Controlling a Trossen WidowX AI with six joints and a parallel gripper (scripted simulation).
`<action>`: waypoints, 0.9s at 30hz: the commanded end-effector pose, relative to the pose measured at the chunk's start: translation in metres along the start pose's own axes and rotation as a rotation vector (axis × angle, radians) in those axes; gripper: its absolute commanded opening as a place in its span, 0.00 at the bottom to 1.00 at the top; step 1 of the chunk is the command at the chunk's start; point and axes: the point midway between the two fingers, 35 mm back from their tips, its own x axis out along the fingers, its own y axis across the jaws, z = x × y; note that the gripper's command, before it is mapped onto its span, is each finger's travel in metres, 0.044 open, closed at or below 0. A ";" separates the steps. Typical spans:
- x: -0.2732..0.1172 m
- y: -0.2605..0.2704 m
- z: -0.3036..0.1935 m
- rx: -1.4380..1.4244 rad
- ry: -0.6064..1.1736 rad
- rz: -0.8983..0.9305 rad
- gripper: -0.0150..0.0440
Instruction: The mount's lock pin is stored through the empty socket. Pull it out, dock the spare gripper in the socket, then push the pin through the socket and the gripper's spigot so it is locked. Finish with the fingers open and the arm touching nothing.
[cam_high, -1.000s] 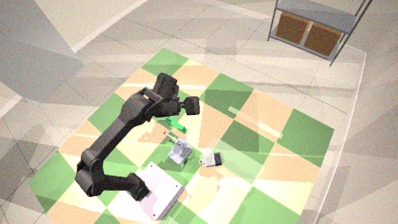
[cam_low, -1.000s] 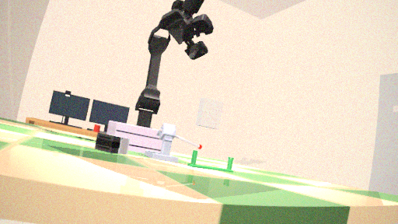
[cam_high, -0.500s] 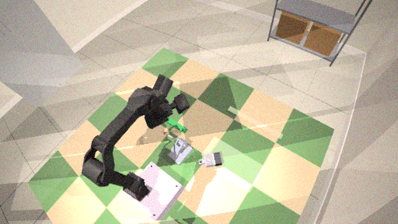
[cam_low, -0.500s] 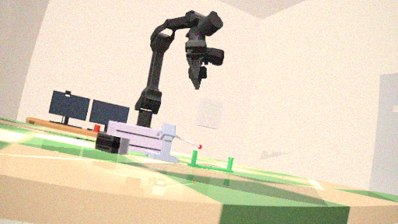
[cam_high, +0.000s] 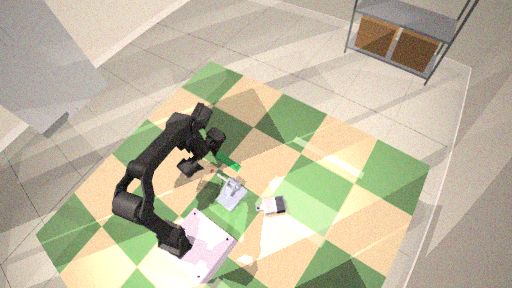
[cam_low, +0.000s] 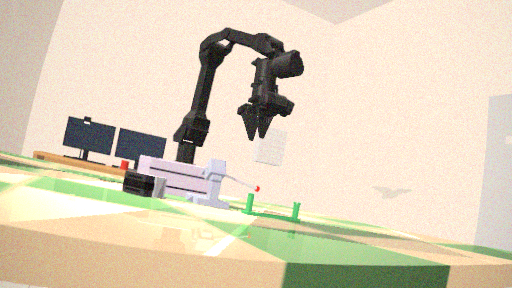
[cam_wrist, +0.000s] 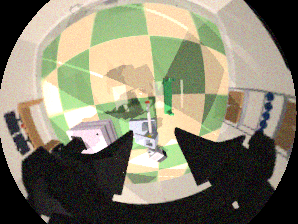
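Note:
The pale blue mount (cam_high: 229, 197) (cam_low: 215, 185) (cam_wrist: 141, 125) stands upright on the checkered mat. The lock pin (cam_high: 220, 175) (cam_low: 240, 181) (cam_wrist: 149, 114) sits through its socket, with its shaft and red end sticking out on the side toward the green stand. The spare gripper (cam_high: 273, 205) (cam_low: 140, 183) (cam_wrist: 158, 155), a white and black block, lies on the mat beside the mount. My gripper (cam_low: 257, 138) (cam_wrist: 153, 131) is open and empty, pointing down, high above the mat near the pin's red end. Its fingertips are hard to make out in the top view.
A green stand (cam_high: 228, 161) (cam_low: 272, 216) (cam_wrist: 168, 95) with two upright posts lies near the pin's red end. The pinkish base block (cam_high: 212, 245) (cam_low: 172, 176) (cam_wrist: 90, 136) under the arm is close to the mount. A shelf unit (cam_high: 405, 22) stands beyond the mat.

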 end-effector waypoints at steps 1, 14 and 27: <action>0.010 0.009 0.003 -0.058 0.011 0.050 0.76; 0.070 0.001 0.002 -0.056 0.010 0.050 0.76; 0.091 -0.001 0.005 -0.056 0.009 0.050 0.76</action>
